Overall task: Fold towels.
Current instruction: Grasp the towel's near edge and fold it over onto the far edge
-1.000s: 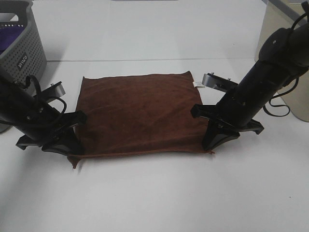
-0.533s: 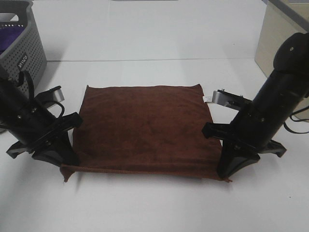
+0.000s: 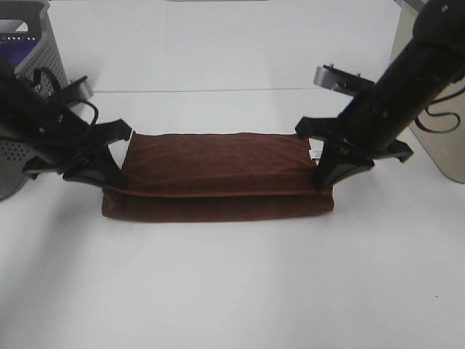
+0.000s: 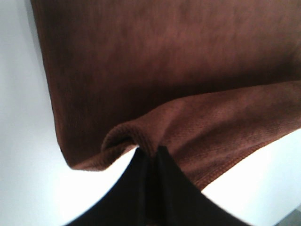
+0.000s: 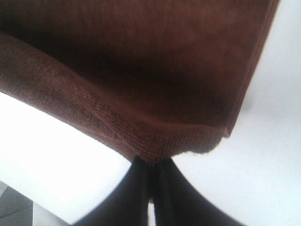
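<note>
The towel (image 3: 218, 182) is a dark reddish-brown cloth lying on the white table as a wide, doubled-over band. A small white label (image 3: 314, 154) shows at its right end. My left gripper (image 3: 109, 177) is shut on the towel's left corner. My right gripper (image 3: 324, 177) is shut on its right corner. The upper layer hangs from both grippers over the lower layer. In the left wrist view the black fingers (image 4: 162, 165) pinch the towel's hem (image 4: 141, 141). In the right wrist view the fingers (image 5: 162, 181) pinch the corner hem (image 5: 155, 150).
A grey perforated basket (image 3: 33, 80) with something purple inside stands at the far left, close behind my left arm. A beige box (image 3: 443, 145) stands at the right edge behind my right arm. White table (image 3: 232, 291) lies in front of the towel.
Both grippers have lifted the towel's near edge and carried it toward the far edge. The flat square is now doubled over into a narrow band.
</note>
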Robot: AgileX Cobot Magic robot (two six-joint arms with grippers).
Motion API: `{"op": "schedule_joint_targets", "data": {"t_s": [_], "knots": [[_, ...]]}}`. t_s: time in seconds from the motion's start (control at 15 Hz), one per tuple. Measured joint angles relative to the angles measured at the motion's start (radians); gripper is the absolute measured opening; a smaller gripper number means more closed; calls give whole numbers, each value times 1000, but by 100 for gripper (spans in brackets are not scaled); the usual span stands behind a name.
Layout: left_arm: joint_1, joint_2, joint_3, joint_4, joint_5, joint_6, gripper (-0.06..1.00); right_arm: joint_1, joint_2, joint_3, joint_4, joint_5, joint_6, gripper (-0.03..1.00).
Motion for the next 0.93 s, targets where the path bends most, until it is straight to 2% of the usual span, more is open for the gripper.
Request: {"op": "schedule_joint_targets", "data": {"t_s": [0.2, 0.47, 0.67, 0.93], "knots": [[0, 49, -137, 4, -30, 0, 1, 0, 147, -258, -19, 45, 0, 2], [0, 223, -340, 9, -51, -4, 1, 0, 330, -527, -116, 47, 48, 2], [0, 289, -422, 29, -89, -22, 1, -1, 410, -601, -176, 25, 98, 2], [0, 320, -429, 38, -125, -26, 2, -1, 441, -606, -193, -13, 124, 2]]}}
